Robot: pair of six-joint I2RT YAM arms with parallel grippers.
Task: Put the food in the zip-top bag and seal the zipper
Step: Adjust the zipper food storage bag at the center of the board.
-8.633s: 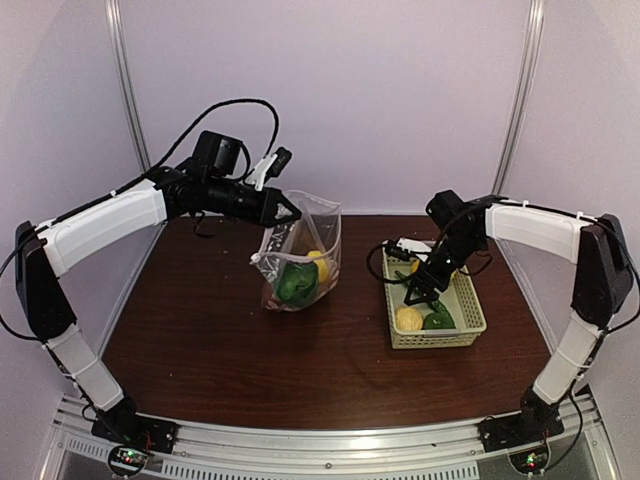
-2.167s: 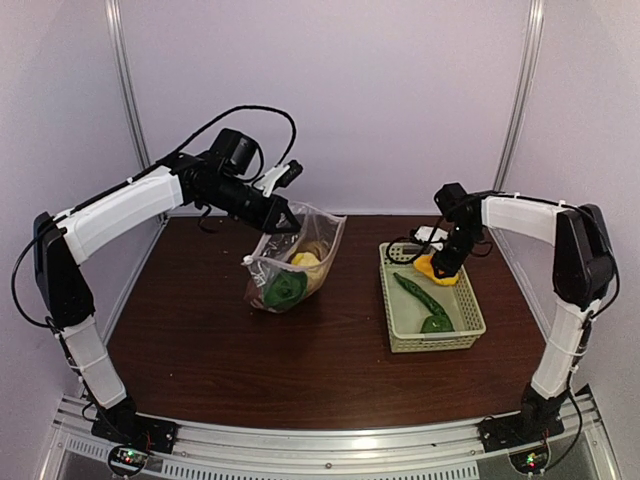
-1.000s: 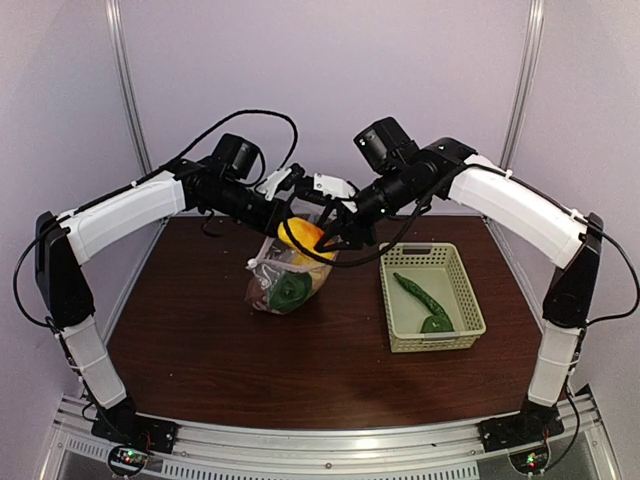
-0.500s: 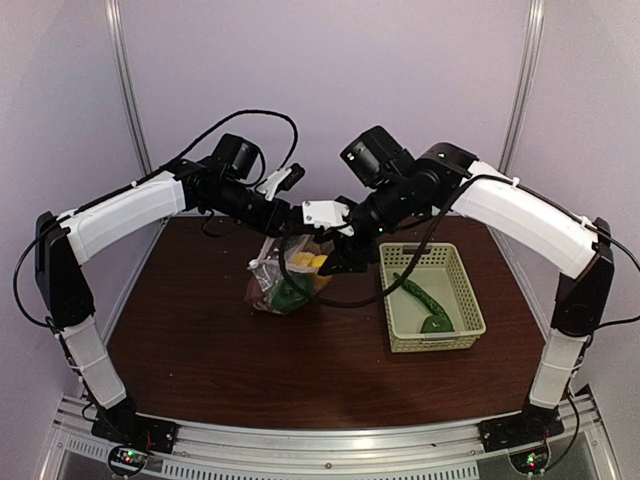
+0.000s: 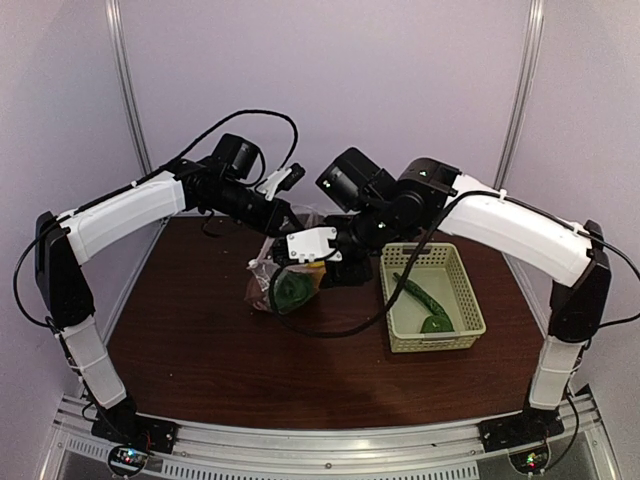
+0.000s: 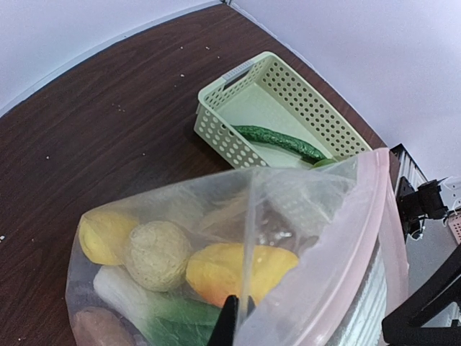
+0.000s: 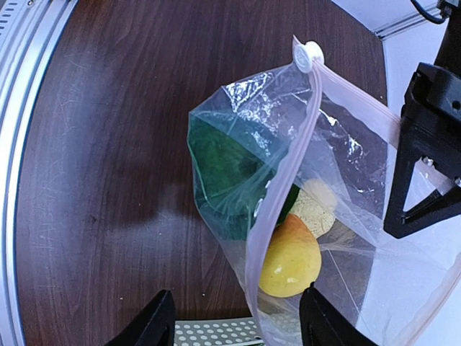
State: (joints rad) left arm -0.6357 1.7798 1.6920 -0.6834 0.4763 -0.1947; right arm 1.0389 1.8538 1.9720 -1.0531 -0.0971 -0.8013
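Top view: left gripper (image 5: pixel 283 215) is clamped on the upper rim of the zip-top bag (image 5: pixel 280 290), holding it up over the table (image 5: pixel 200 340) so the mouth gapes toward the other arm. Right gripper (image 5: pixel 340 268) sits right at that mouth, placed to grip the bag's rim. Its own wrist blocks the fingers here, so can't read them from this view. Basket (image 5: pixel 475 305) is well apart to the right with the cucumber (image 5: pixel 412 290) and pepper (image 5: pixel 437 323) inside, so loading looks only partly done.

Left wrist view: jaws pinched tight on the clear film just under the pink zipper (image 6: pixel 385 209), which keeps that edge high. Food shows through the bag: lemon (image 6: pixel 102 234), tan round one (image 6: pixel 155 254), orange piece (image 6: pixel 238 270), bok choy (image 6: pixel 122 288).

Right wrist view: fingers (image 7: pixel 155 324) stand apart with the bag's zipper edge between them. Orange piece lies inside the bag below. White slider (image 7: pixel 312 54) sits at the far end of the zipper, so sealing is not yet done.
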